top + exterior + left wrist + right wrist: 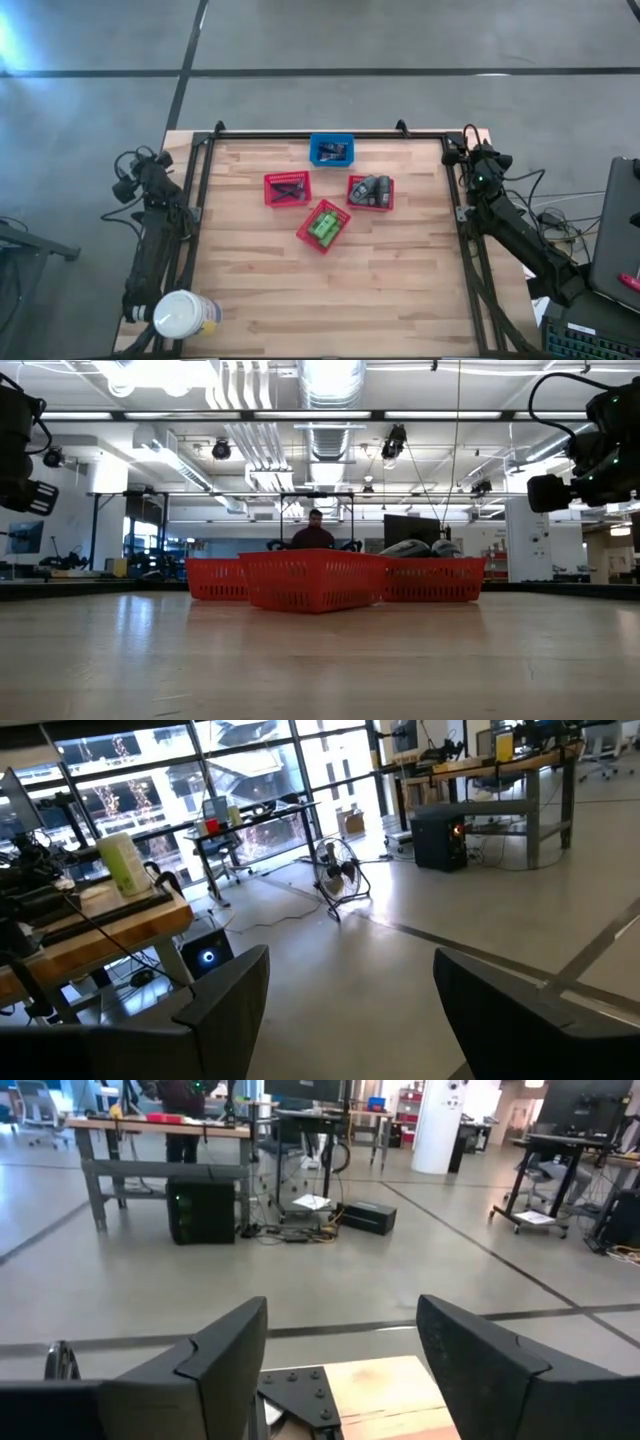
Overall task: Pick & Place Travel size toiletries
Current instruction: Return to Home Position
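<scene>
Left gripper [350, 990]: hanging beside the table's [330, 290] left edge, fingers gaping, holding nothing.
Right gripper [340, 1342]: hanging beside the right edge, gaping empty.
Green pieces [323, 227]: lying in a red basket [302, 232].

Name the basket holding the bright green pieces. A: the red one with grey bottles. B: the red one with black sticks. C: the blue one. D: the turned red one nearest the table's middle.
D: the high view shows the green pieces lying inside the turned red basket.
</scene>
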Robot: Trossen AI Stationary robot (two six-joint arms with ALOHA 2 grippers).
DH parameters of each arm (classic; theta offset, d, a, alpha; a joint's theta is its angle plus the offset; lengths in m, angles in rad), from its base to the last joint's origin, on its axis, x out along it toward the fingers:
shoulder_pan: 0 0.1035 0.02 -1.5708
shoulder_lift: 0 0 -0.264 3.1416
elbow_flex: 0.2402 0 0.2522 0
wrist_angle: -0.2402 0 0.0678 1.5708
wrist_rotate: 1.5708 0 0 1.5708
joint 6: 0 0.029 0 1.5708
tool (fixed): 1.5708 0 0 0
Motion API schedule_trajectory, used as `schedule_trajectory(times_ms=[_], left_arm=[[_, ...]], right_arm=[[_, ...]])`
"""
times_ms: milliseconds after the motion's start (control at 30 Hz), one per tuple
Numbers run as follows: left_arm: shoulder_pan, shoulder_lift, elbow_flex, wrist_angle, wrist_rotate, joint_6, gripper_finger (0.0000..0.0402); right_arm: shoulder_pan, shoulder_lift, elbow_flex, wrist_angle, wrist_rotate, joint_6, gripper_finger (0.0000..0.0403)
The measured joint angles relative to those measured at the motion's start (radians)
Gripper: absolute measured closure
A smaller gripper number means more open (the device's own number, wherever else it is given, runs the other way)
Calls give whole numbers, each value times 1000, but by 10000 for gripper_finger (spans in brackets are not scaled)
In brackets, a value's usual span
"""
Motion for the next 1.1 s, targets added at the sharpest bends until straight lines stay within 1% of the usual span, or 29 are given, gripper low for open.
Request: schedule_trajectory(times_ms=[267,400,433,467,533,600,633,667,700,733,767,867,933,1100], left_arm=[[-1,0,0,0,2,0,115],[-2,1,-1,6,54,-4,115],[-2,6,-1,10,109,-16,115],[-2,12,-1,28,205,-29,115],[-2,22,-1,55,451,-35,115],[-3,27,2,98,726,-11,115],[-3,28,7,105,835,7,115],[-2,28,15,100,927,9,115],[-2,27,21,101,997,-2,115],[-3,28,23,103,1040,-26,115],[-3,28,23,90,1053,-64,115],[-3,30,8,-10,1019,-163,115],[-3,33,1,-3,1002,-216,115],[-3,62,0,-8,1004,-261,115]], right_arm=[[0,-2,1,0,0,0,170],[0,-2,1,0,0,0,177],[0,-2,1,0,0,0,179],[0,-2,1,0,0,0,180],[0,-2,1,0,0,0,182],[0,-2,1,0,0,0,184],[0,-2,1,0,0,0,184],[0,-2,1,0,0,0,182],[0,-2,1,0,0,0,180],[0,-2,1,0,0,0,178],[0,-2,1,0,0,0,175],[0,-2,1,0,0,0,165],[0,-2,1,0,0,0,158],[0,-1,1,1,0,-1,139]])
